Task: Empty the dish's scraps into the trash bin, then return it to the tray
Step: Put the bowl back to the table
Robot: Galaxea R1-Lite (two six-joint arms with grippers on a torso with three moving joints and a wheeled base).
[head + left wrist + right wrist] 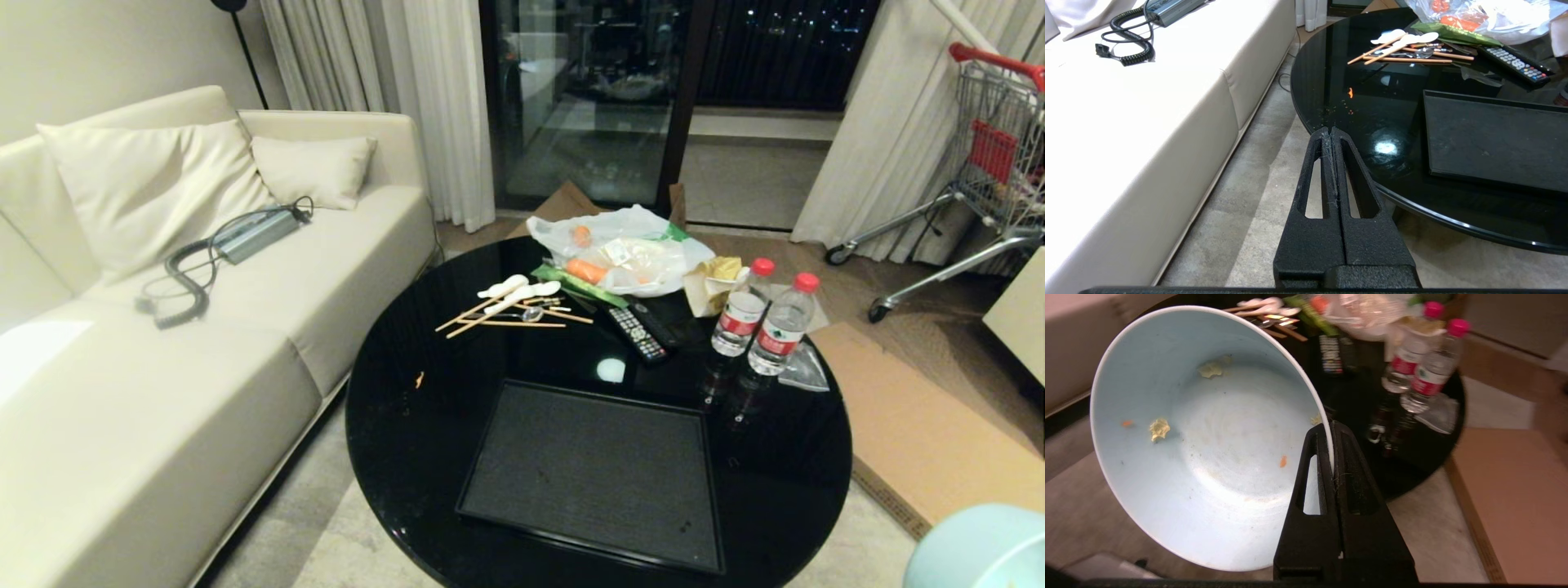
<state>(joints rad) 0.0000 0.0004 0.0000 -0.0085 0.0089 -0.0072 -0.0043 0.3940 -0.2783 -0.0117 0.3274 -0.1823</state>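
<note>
Pinched by its rim in the clenched right end effector [1332, 435], the small round pale-blue dish [1208, 437] off the near right edge of the round black glass worktop [408, 408], tilted on its side, with only a few yellow and orange scraps [1159, 428] clinging inside. Bare and ready at the worktop's near middle, the flat black rectangular tray [596, 469], probably for the dish's return. Clamped shut on nothing, the left end effector [1331, 132], parked low between cream sofa [1147, 122] and worktop; trash bin nowhere in view.

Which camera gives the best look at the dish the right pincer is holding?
The right wrist view: the dish fills it, rim clamped in the right pincer, a few scraps stuck inside. The head view catches only its edge in the corner. The left wrist view misses it.
</note>
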